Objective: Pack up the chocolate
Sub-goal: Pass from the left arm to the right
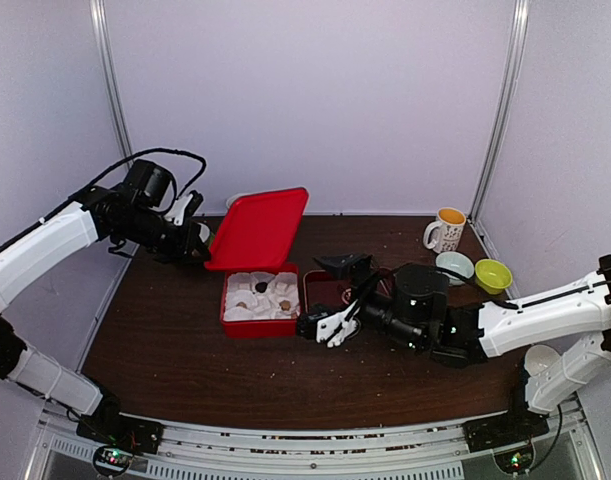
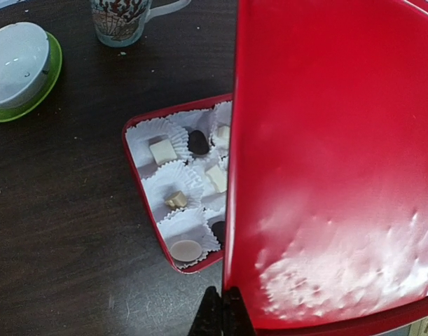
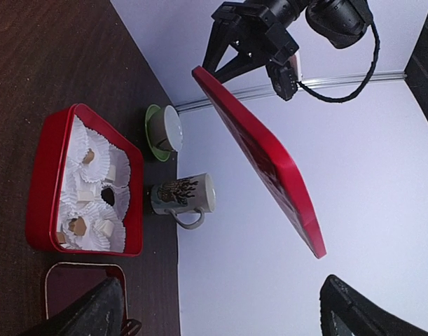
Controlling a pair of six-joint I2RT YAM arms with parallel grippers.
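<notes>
The chocolate [image 2: 162, 151] lies in white paper cups inside the open red box [image 1: 247, 326]: cream cubes, a brown lump [image 2: 198, 142] and a tan disc. My left gripper [image 2: 223, 315] is shut on the edge of the red lid [image 1: 257, 230], holding it tilted in the air above the box's far side. The lid fills the right of the left wrist view [image 2: 333, 161]. My right gripper [image 1: 325, 325] is open and empty, raised beside the box's right front corner. In the right wrist view its fingers [image 3: 94, 308] frame the box [image 3: 42, 182] and the raised lid [image 3: 259, 157].
A dark red tray [image 1: 330, 290] lies right of the box, under my right arm. A mug [image 1: 447, 230], a pale bowl [image 1: 453, 265] and a green bowl [image 1: 493, 275] stand at the back right. Behind the box are a patterned mug [image 3: 182, 196] and a white bowl on a green dish [image 2: 17, 66].
</notes>
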